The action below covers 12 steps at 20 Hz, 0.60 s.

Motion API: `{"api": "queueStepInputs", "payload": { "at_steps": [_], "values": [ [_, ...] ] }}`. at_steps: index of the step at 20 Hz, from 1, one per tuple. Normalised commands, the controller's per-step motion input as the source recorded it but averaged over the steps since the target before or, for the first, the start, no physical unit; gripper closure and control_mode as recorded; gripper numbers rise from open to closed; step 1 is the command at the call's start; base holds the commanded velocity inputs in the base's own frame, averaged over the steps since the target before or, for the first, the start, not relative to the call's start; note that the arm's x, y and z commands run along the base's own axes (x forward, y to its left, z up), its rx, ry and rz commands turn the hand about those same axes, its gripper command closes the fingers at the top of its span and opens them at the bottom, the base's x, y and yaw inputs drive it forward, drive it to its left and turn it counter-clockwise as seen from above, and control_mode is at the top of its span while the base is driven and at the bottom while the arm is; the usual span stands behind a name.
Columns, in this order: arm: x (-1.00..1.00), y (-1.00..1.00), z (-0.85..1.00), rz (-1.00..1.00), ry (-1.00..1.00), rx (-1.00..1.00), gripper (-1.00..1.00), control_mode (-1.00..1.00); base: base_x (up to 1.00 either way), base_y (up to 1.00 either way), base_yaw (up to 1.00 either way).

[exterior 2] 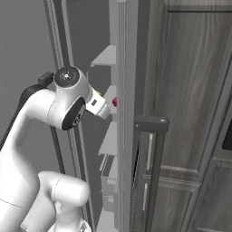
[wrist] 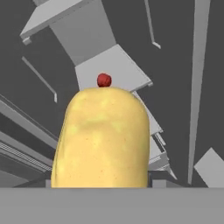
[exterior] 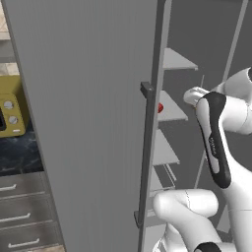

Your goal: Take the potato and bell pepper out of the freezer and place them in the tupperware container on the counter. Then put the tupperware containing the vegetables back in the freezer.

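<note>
Fingers (wrist: 100, 186) gripping potato (wrist: 101, 140), filling space between them, inside open freezer (exterior: 88, 123). Bell pepper (wrist: 104, 80) sitting on shelf (wrist: 122, 70) well beyond fingers. Judging: backing straight out, keeping potato clear of door edge, before swinging toward surface (exterior: 19, 152).

— What is the freezer (exterior: 88, 123) made of, by the look of it?
— Brushed grey metal, matt, with fine vertical graining on the door. Its bar handle (exterior: 147, 157) is darker and smooth. The shelves (wrist: 113, 70) inside are thin, flat, pale grey and dull.

— And the potato (wrist: 103, 140)?
— Yellow skin, slightly mottled, with tiny reddish specks and a soft sheen. The bell pepper (wrist: 104, 80) behind it is a smooth red.

— The surroundings?
— Dark wood-grain cabinets (exterior 2: 190, 90), matt. The counter (exterior: 19, 152) is glossy black marble with pale veins, over grey wood-grain drawers (exterior: 24, 211). The oven (exterior: 11, 106) is olive, semi-gloss.
</note>
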Motion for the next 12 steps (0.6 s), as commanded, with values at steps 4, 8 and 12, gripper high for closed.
{"api": "queueStepInputs", "payload": {
  "at_steps": [4, 8, 12],
  "values": [
    [-0.23, 0.16, 0.24, -0.06, 0.00, -0.01, 1.00, -1.00, 0.00, 0.00, 0.00],
    [-0.26, 0.03, 0.21, -0.02, 0.00, -0.03, 1.00, -1.00, 0.00, 0.00, 0.00],
    [-0.24, 0.01, 0.25, 0.00, -0.01, -0.03, 1.00, -1.00, 0.00, 0.00, 0.00]
  ]
}}
